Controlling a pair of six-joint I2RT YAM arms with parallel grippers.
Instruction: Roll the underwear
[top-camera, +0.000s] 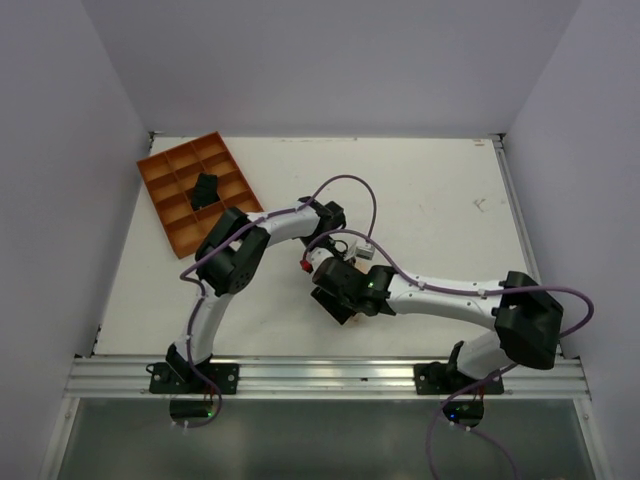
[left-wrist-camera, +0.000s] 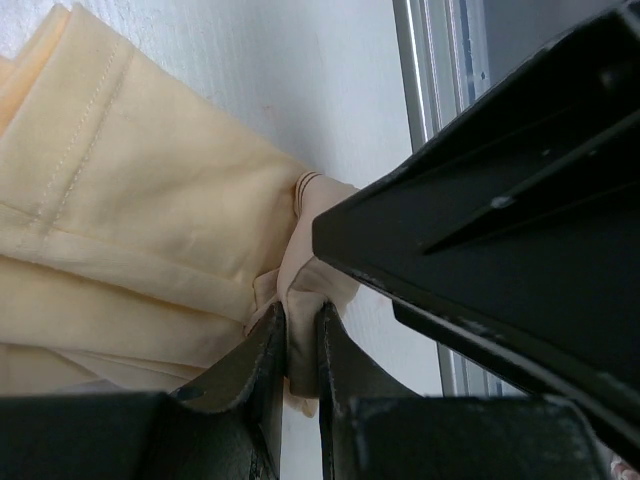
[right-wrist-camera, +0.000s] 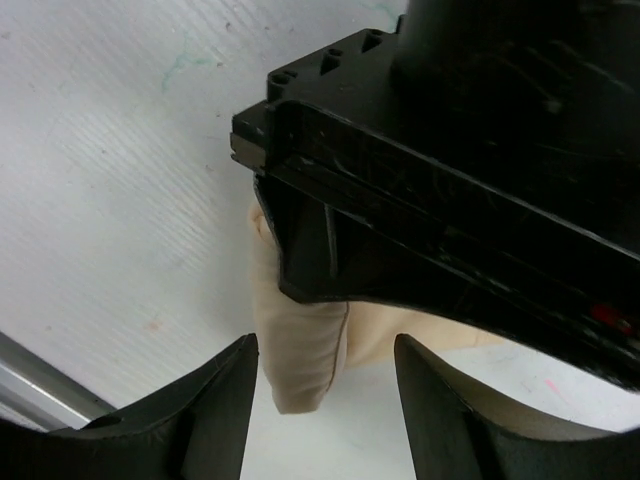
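The underwear (left-wrist-camera: 150, 200) is pale peach fabric lying in folds on the white table. My left gripper (left-wrist-camera: 300, 318) is shut on a bunched edge of it, with cloth pinched between the two fingers. In the right wrist view the underwear (right-wrist-camera: 300, 350) hangs as a rounded fold below the left gripper's black body. My right gripper (right-wrist-camera: 325, 345) is open, its fingers on either side of that fold and not touching it. In the top view both grippers, left (top-camera: 320, 258) and right (top-camera: 335, 298), meet at the table's middle and hide the underwear.
An orange compartment tray (top-camera: 175, 215) sits at the back left with a small black bundle (top-camera: 205, 188) in one cell. The metal rail (top-camera: 320, 375) runs along the table's near edge. Purple cables loop above both arms.
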